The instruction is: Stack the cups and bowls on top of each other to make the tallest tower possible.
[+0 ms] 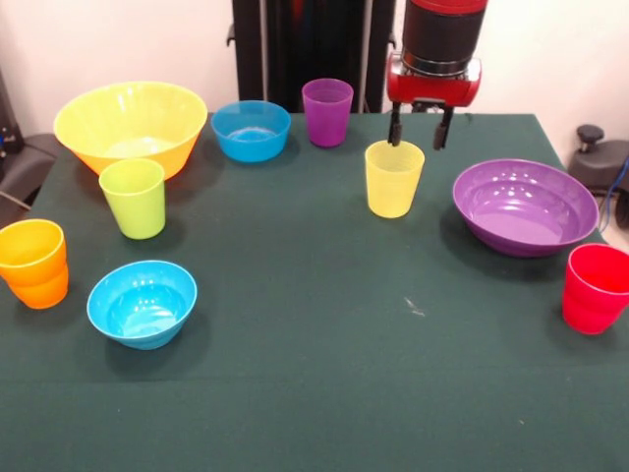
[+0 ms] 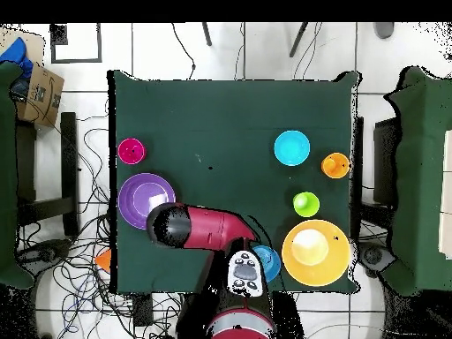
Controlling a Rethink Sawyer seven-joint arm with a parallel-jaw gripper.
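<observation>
My gripper (image 1: 418, 128) is open, its fingers (image 1: 395, 126) hanging at the far rim of the yellow cup (image 1: 393, 177), which stands upright mid-table. The purple cup (image 1: 327, 111) stands at the back, beside a small blue bowl (image 1: 251, 130). The large yellow-orange bowl (image 1: 128, 123) is at the back left, with the lime green cup (image 1: 134, 197) in front of it. The orange cup (image 1: 34, 263) and a second blue bowl (image 1: 142, 303) are at the near left. The purple bowl (image 1: 525, 206) and red cup (image 1: 596, 288) are at the right. Nothing is stacked.
In the overhead view the arm (image 2: 199, 228) covers the yellow and purple cups and the gripper. The purple bowl (image 2: 144, 199), blue bowl (image 2: 291, 147) and yellow-orange bowl (image 2: 315, 252) show around it. Other tables stand at both table sides.
</observation>
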